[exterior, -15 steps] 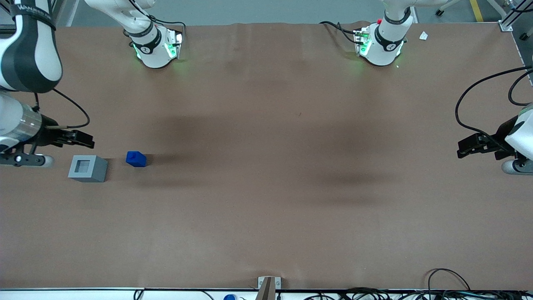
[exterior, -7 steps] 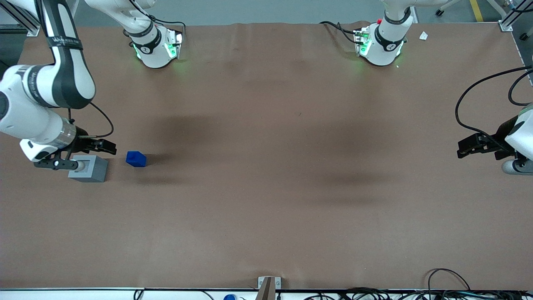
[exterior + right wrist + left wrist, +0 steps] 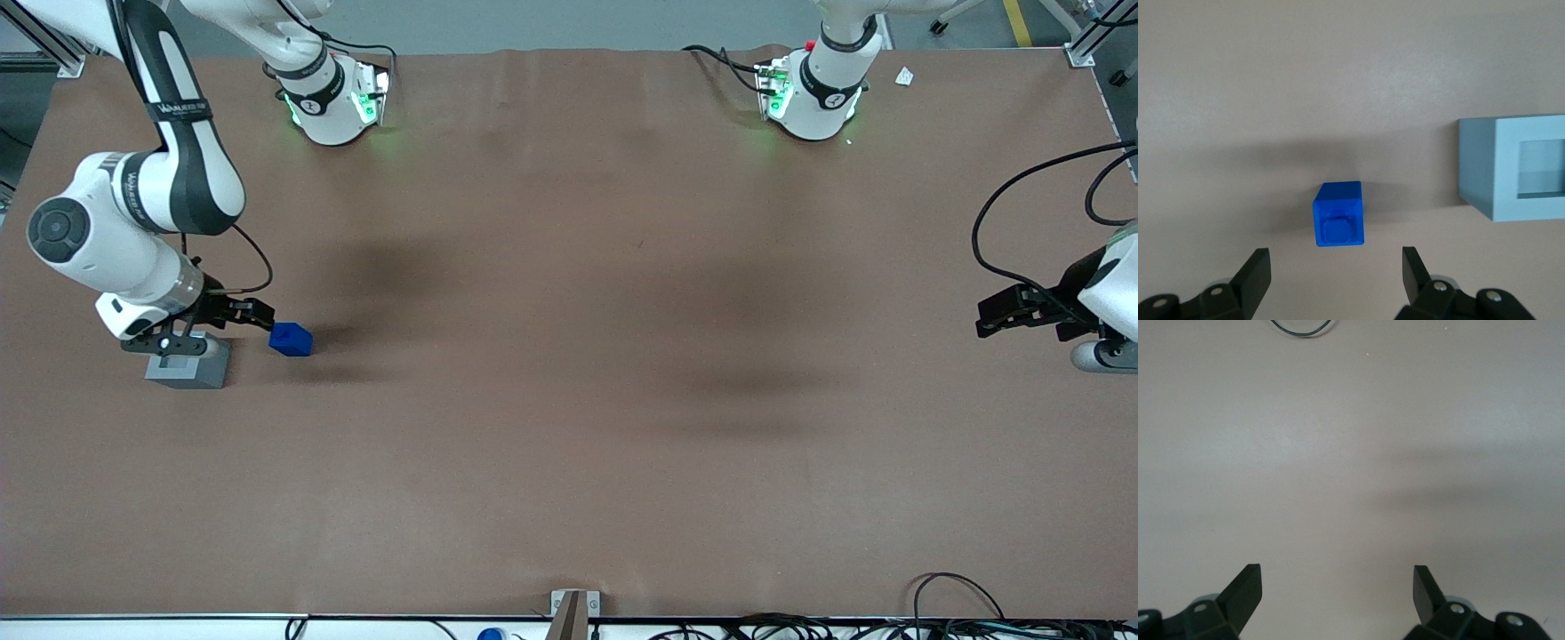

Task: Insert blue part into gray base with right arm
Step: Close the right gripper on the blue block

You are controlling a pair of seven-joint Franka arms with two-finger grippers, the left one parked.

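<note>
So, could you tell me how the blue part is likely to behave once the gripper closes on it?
The blue part looks like rigid molded plastic, so probably stiff and light. Its flat sides suit the open gripper hovering above it; smooth faces might slip slightly. Blocky, it seems unlikely to roll.

1 blue part point(image 3: 291, 339), 1 gray base point(image 3: 188, 366), 1 gripper point(image 3: 1333, 275) above table, near part.

The right arm point(image 3: 133, 222) is bent low, its hand point(image 3: 1331, 273) spread wide, holding nothing.

Brown tbl cover point(image 3: 569, 400), gray floor point(image 3: 551, 22)
</note>
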